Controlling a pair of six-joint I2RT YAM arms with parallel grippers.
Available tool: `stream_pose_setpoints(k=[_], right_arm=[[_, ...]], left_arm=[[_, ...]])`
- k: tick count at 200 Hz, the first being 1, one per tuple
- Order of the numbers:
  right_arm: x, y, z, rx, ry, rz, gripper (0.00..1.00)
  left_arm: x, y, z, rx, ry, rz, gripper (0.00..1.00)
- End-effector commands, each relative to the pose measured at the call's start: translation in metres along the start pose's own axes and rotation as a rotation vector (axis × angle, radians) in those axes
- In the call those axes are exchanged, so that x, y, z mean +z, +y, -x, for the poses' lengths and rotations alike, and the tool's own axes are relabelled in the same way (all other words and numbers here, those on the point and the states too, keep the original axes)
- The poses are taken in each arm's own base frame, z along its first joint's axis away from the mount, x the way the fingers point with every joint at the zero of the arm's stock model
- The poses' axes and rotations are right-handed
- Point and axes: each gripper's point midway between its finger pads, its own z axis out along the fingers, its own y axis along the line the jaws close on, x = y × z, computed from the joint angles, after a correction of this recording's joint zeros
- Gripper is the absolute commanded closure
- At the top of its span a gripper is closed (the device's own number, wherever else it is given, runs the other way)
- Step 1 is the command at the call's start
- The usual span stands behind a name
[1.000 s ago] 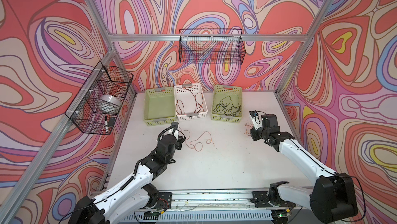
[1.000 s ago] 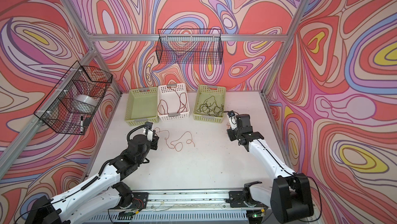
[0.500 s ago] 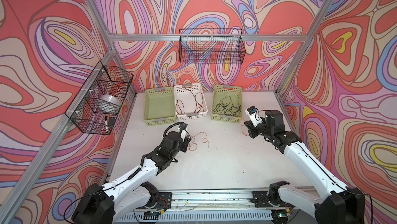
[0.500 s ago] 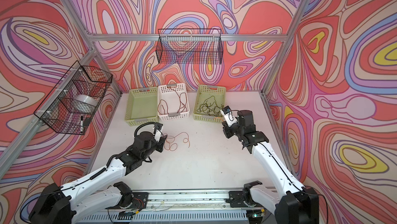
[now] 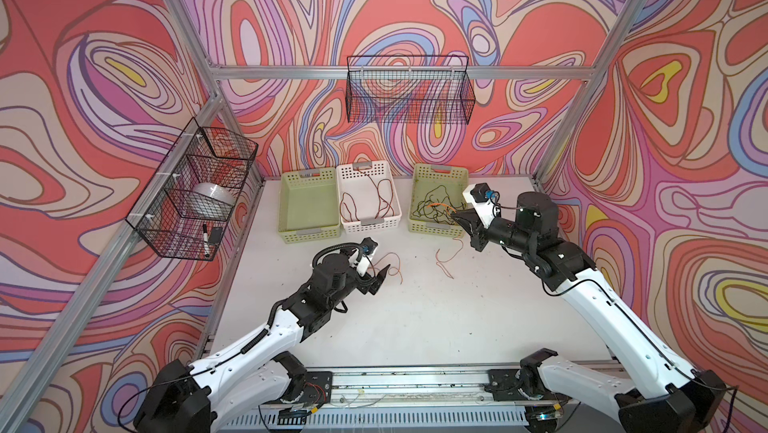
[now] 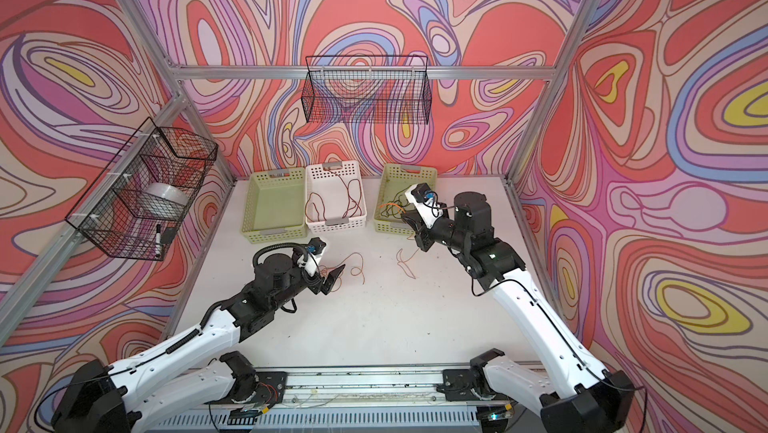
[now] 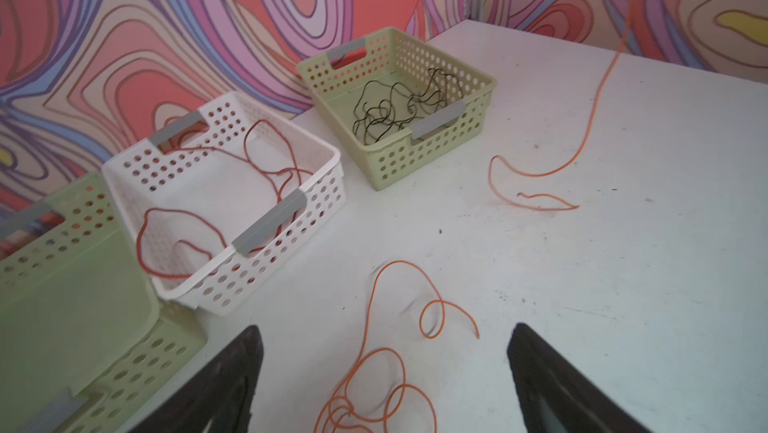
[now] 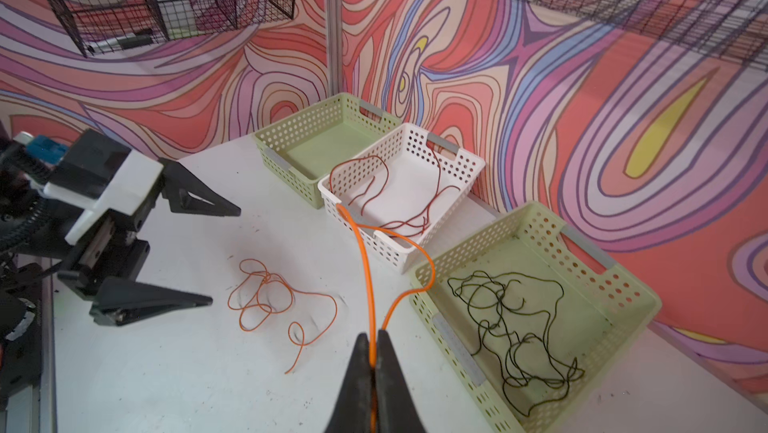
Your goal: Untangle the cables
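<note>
Since three cords make up the lot, each is entered by place. Reddish-brown cable [image 8: 409,225]: lying alone in loose loops inside the white basket [image 5: 370,227]; counted as sorted. Black cable [image 8: 511,327]: bunched on the floor of the right-hand green basket [image 8: 623,281], with no other cord seen woven through it; counted as sorted. Orange cable [image 8: 367,277]: not yet binned. One stretch is raised off the table [image 5: 415,318] and pinched as a doubled strand in the right gripper [image 8: 374,335], whose jaws are closed flat on it well above the height of the right-hand green basket. A small overlapping coil of it lies on the table under the left gripper [image 7: 384,339], and a further squiggle lies on the table below the right gripper. How these stretches join cannot be followed. The left gripper has its jaws spread wide, is held well above the table and holds nothing. Left-hand green basket [image 5: 307,235]: empty, and judged the likely place for the orange cord. Progress, as a judgement: two of three cords separated and stowed; remaining work is to draw out the orange cord's overlapping loops and set it in the empty basket, keeping its raised loop out of the black cord's basket.
</note>
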Motion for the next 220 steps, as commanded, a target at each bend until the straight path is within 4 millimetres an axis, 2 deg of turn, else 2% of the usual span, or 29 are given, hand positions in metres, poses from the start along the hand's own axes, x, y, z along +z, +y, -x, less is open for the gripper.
stream_pose_setpoints(k=[1, 29, 54, 88, 125, 158, 178, 183, 192, 203, 212, 220], right_arm=[[0.007, 0.013, 0.024, -0.008, -0.057, 0.069, 1.0], [0.015, 0.024, 0.037, -0.004, -0.085, 0.112, 1.0], [0.015, 0.03, 0.049, 0.022, -0.116, 0.138, 1.0], [0.009, 0.036, 0.061, 0.043, -0.157, 0.164, 1.0], [0.004, 0.036, 0.068, 0.05, -0.182, 0.163, 1.0], [0.001, 0.036, 0.073, 0.052, -0.197, 0.155, 1.0], [-0.002, 0.031, 0.076, 0.064, -0.203, 0.122, 1.0], [-0.002, 0.029, 0.076, 0.069, -0.202, 0.113, 1.0], [-0.002, 0.027, 0.074, 0.076, -0.196, 0.098, 1.0], [-0.002, 0.024, 0.073, 0.082, -0.196, 0.08, 1.0], [-0.001, 0.02, 0.07, 0.093, -0.189, 0.056, 1.0], [0.0, 0.015, 0.068, 0.098, -0.186, 0.027, 1.0]], left_arm=[[0.008, -0.044, 0.054, 0.16, -0.165, -0.173, 0.03], [0.029, -0.086, 0.074, 0.224, -0.248, -0.293, 0.0], [0.049, -0.103, 0.083, 0.237, -0.301, -0.338, 0.0], [0.082, -0.103, 0.08, 0.252, -0.298, -0.291, 0.01], [0.113, -0.082, 0.079, 0.239, -0.313, -0.135, 0.08], [0.132, -0.089, 0.072, 0.234, -0.301, -0.157, 0.14], [0.132, -0.088, 0.074, 0.212, -0.326, -0.154, 0.29], [0.131, -0.088, 0.075, 0.205, -0.333, -0.155, 0.39], [0.129, -0.087, 0.076, 0.204, -0.339, -0.151, 0.67], [0.125, -0.086, 0.076, 0.201, -0.35, -0.144, 0.88], [0.122, -0.085, 0.077, 0.206, -0.351, -0.141, 1.0], [0.119, -0.084, 0.079, 0.206, -0.348, -0.143, 1.0]])
